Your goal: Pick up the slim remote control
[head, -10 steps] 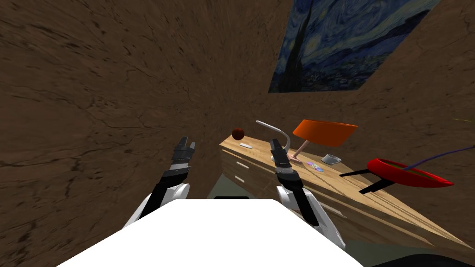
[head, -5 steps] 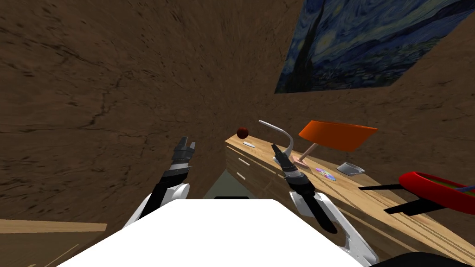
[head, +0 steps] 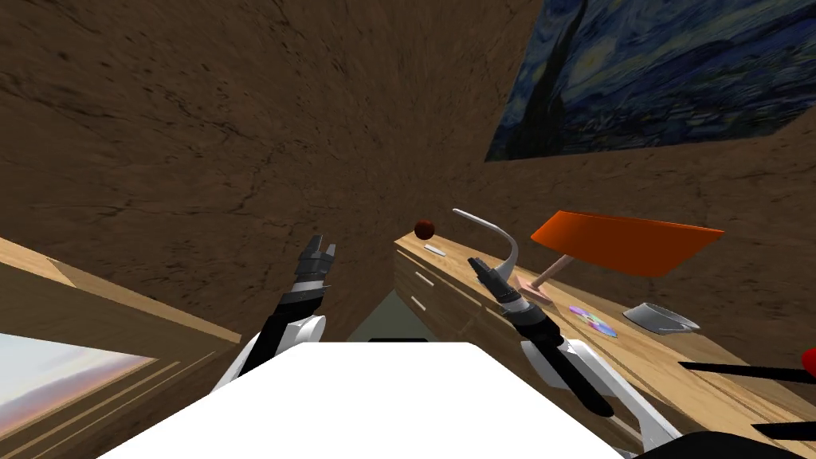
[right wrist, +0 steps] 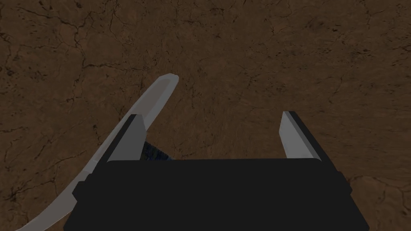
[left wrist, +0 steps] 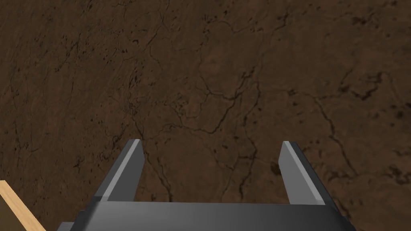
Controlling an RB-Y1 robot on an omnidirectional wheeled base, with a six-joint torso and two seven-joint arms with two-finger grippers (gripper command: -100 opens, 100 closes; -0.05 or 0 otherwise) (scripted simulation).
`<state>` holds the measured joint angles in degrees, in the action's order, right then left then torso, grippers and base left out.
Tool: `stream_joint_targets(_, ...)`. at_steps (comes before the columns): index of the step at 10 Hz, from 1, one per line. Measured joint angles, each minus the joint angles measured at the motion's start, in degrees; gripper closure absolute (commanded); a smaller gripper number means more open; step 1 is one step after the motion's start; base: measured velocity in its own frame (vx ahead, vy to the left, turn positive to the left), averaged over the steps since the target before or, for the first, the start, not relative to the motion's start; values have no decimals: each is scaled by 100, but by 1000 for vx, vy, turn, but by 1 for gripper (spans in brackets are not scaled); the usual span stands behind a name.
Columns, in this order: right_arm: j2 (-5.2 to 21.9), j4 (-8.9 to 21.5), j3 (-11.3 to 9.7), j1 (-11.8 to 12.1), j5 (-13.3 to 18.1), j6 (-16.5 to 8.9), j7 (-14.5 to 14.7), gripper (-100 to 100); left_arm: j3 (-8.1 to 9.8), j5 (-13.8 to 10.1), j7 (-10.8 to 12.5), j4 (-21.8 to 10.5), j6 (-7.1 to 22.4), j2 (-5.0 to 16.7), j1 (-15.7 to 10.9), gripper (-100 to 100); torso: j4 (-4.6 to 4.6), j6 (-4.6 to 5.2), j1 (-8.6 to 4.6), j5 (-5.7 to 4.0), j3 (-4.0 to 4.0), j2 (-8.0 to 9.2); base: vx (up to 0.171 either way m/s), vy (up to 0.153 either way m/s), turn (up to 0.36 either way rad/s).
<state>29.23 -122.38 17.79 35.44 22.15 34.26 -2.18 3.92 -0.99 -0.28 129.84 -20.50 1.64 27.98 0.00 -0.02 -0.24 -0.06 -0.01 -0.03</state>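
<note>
The right gripper [right wrist: 210, 114] faces a brown, cracked wall [right wrist: 261, 48], its two light grey fingers [right wrist: 295, 136] standing wide apart on the dark body. A curved light grey strip [right wrist: 158, 94] passes behind one finger and ends beyond its tip. A small blue patch [right wrist: 154, 152] shows at that finger's base.

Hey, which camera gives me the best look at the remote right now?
The head view: the remote lies as a small white sliver on the wooden dresser, beside a dark red ball. Both wrist views face the brown wall instead; the right one adds a curved grey bar.
</note>
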Motion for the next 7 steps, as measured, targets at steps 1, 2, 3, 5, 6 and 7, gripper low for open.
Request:
stream_joint_targets(1, 197, 213, 180, 111, 149, 109, -95, -100, 0, 0, 0, 0, 0, 0, 0, 0, 0, 0, -1, 0, -1, -2, -16, -18, 164)
stream_joint_targets(2, 314, 244, 219, 168, 262, 112, -144, -100, 1, 0, 0, 0, 0, 0, 1, 0, -1, 4, 2, 0, -3, -6, -9, -5, 298)
stream_joint_targets(3, 467, 373, 312, 273, 415, 149, -190, -100, 0, 0, 0, 0, 0, 0, 0, 0, -2, 0, 4, 1, -5, -9, -4, -7, 153)
stream_joint_targets(5, 765, 667, 476, 366, 621, 253, -297, -100, 0, 0, 0, 0, 0, 0, 0, 0, -3, -2, 7, 2, -9, -16, 11, 1, 404)
stream_joint_targets(6, 942, 794, 651, 575, 781, 339, -398, -100, 0, 0, 0, 0, 0, 0, 1, 0, -4, 0, 6, 2, -12, -21, 20, -11, 126)
stream_joint_targets(7, 1039, 876, 699, 660, 896, 389, -436, -100, 1, 0, 0, 0, 0, 0, 2, 0, -5, 7, 5, 1, -12, -22, 25, 2, 204)
